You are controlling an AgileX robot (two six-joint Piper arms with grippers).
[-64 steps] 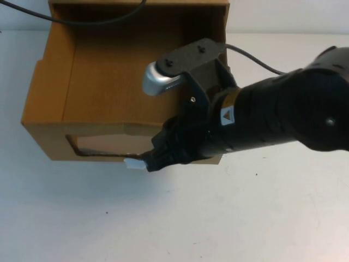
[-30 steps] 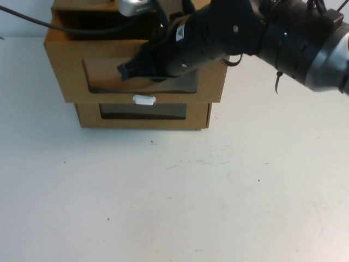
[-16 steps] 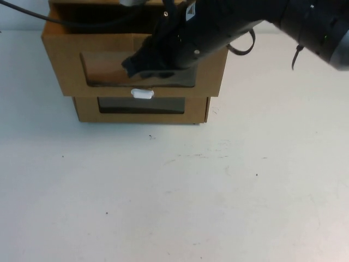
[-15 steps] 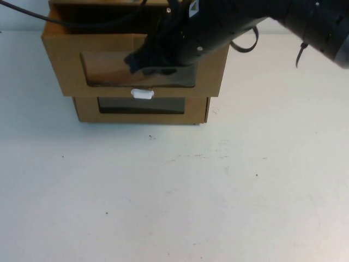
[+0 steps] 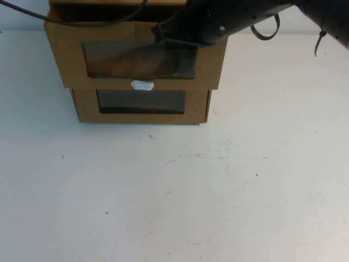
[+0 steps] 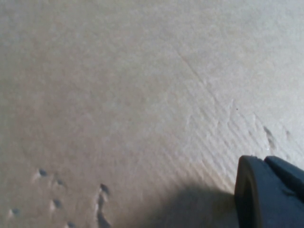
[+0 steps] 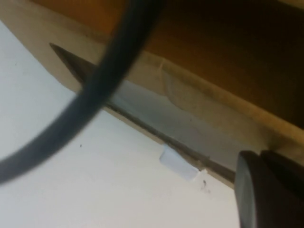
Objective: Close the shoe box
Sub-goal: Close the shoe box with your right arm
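The shoe box (image 5: 60,54) is the upper brown cardboard drawer of a stack at the table's far side. It has a wide clear window (image 5: 136,59) with a small white pull tab (image 5: 142,85) below it. Its front panel overhangs the lower box slightly, and a dark strip of its inside shows behind the panel's top edge. My right gripper (image 5: 162,31) is at the front panel's top edge, above the window's right part. The right wrist view shows the box front (image 7: 213,97) and the tab (image 7: 178,164). My left gripper (image 6: 270,199) is very close to a cardboard surface (image 6: 118,95) and does not show in the high view.
A similar cardboard box with a window (image 5: 140,102) sits under the shoe box. A black cable (image 5: 82,22) runs over the box's top left and crosses the right wrist view (image 7: 109,80). White table (image 5: 174,191) spreads in front of the boxes.
The drawer front has slid back toward the stack from its pulled-out position. My right gripper has moved up and right, off the window to the panel's top edge.
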